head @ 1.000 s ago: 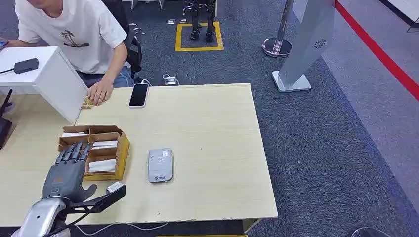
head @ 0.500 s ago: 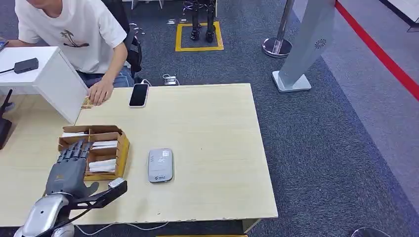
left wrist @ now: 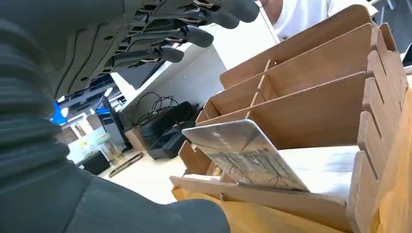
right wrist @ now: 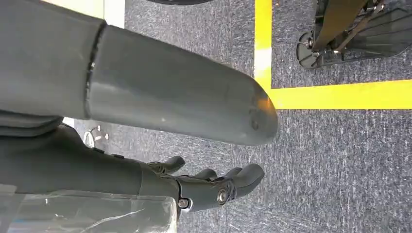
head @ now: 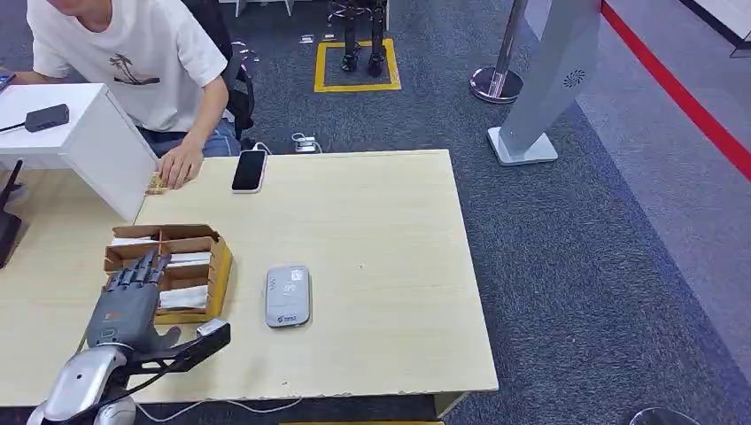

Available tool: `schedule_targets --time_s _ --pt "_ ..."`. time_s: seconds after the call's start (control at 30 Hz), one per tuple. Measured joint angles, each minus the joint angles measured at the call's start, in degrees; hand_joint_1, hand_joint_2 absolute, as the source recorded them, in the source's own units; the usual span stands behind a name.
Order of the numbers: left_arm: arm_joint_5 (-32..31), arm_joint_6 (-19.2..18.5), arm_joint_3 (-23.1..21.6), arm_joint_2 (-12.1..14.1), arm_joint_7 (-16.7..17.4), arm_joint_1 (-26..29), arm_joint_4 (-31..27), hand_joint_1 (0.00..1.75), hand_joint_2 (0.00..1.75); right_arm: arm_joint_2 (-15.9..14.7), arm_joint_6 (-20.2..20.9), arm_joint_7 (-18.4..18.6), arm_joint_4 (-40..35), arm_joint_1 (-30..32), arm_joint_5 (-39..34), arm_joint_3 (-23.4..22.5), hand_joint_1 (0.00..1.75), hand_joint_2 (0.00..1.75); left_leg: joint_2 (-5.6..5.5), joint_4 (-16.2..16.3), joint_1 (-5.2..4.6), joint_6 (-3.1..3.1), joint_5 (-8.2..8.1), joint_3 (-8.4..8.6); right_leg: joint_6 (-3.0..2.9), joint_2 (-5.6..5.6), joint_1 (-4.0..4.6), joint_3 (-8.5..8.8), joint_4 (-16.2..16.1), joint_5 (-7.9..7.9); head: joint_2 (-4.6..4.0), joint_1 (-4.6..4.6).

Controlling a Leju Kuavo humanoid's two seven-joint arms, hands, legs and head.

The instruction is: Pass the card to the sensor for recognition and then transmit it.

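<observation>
Head view: pale wooden surface (head: 372, 230) across the middle, grey carpet beyond. Wooden card box (head: 168, 273) as landmark, near that surface's left side, split into compartments with white cards lying inside. Past the box's far side, a person (head: 133, 62) in a white shirt seated, one palm (head: 180, 164) pressed flat to the wood, a black phone (head: 249, 170) just beside that palm. To the box's left and beyond, a white cabinet (head: 80, 146). To the box's right, apart from it, the grey card sensor (head: 288, 296) lying flat. Over the box's near left corner, left hand (head: 131, 297) hovering palm down, fingers (head: 140, 270) straight, spread and reaching over the compartments, gripping nothing. From the wrist below, a black camera bracket (head: 186, 347) jutting rightward, short of the sensor.

Left wrist view: dark fingers (left wrist: 184, 34) stretched above the box (left wrist: 301, 82), apart from it. Inside the nearest compartment, a card (left wrist: 243, 155) with a silvery printed face leaning tilted against the low front wall, untouched.

Right wrist view: right hand (right wrist: 214, 187) hanging over carpet near a yellow floor line (right wrist: 335, 94), fingers loosely curved, apart, closed on nothing.
</observation>
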Motion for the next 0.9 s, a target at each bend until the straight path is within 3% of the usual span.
schedule_targets --time_s 0.9 --pt "0.4 -2.4 0.0 1.7 1.0 -0.3 0.5 0.0 1.75 0.0 -0.4 0.0 0.0 0.0 -0.5 0.0 0.0 0.0 0.0 0.0 0.0 0.0 0.0 -0.01 0.0 0.0 0.0 0.0 0.0 0.0 0.0 0.0"
